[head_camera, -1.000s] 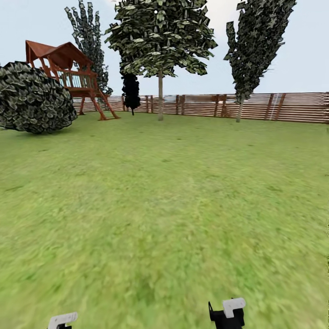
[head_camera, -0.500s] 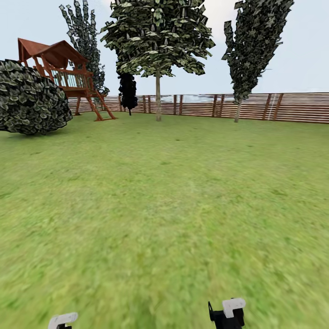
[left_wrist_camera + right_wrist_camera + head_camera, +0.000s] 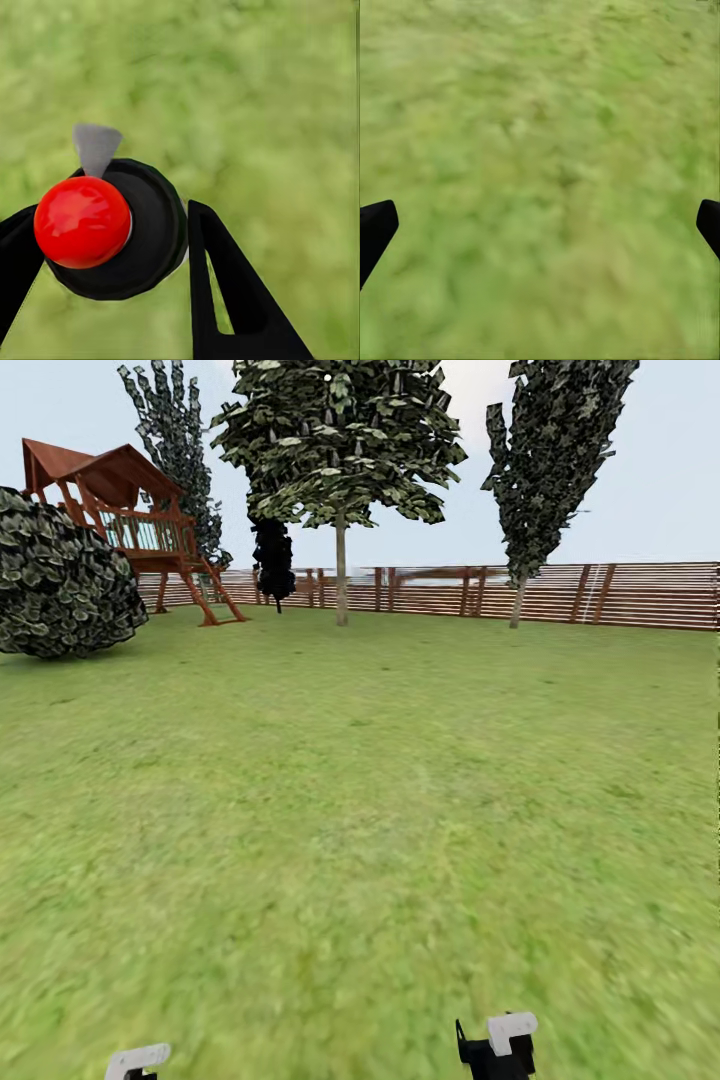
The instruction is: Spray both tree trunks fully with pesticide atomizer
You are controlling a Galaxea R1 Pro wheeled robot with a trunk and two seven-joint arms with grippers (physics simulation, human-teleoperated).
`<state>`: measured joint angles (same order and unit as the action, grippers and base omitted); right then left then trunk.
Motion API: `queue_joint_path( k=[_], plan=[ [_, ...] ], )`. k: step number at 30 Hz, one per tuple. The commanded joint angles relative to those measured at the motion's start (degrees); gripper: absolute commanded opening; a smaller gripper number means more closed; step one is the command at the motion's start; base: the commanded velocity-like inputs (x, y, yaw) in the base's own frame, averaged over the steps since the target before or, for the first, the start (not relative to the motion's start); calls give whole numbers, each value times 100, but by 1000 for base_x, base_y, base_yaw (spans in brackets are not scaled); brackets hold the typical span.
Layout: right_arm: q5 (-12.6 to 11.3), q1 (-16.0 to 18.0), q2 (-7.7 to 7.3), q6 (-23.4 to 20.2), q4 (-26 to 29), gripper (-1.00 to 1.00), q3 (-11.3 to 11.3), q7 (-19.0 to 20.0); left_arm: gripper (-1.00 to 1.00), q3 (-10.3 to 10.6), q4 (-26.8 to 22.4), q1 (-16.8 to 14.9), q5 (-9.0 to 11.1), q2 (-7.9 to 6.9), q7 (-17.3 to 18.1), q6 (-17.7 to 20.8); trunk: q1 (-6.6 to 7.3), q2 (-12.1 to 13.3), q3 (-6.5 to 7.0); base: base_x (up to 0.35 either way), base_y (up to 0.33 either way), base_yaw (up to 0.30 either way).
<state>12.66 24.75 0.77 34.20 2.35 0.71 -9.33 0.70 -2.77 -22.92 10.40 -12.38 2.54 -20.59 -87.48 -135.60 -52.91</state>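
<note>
Left end effector (image 3: 112, 247) clamped on red-capped black pesticide atomizer (image 3: 112, 232), right end effector (image 3: 540, 225) spread wide over grass (image 3: 540, 112)

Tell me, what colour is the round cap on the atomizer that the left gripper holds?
Glossy red cap, on a black atomizer; clearest in the left wrist view.

Head view: high on the robot, facing forward and slightly down across the lawn (image 3: 360, 810) to the far fence (image 3: 600, 595). Left wrist view: faces down along its hand (image 3: 105, 247), close above the grass. Right wrist view: likewise faces down, near the grass. All three views share the lawn.
</note>
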Motion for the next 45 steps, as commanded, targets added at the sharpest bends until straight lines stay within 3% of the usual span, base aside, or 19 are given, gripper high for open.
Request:
queue_joint_path(
  k=[1,45],
  plan=[
    [61,4,2,8,-7,100,8,-51,-100,9,4,-2,50,-1,27,-15,-2,-2,-6,336,74,-70],
    [61,4,2,8,-6,100,8,-51,-100,9,4,-2,50,-1,27,-15,-2,-2,-6,336,74,-2]
  ],
)
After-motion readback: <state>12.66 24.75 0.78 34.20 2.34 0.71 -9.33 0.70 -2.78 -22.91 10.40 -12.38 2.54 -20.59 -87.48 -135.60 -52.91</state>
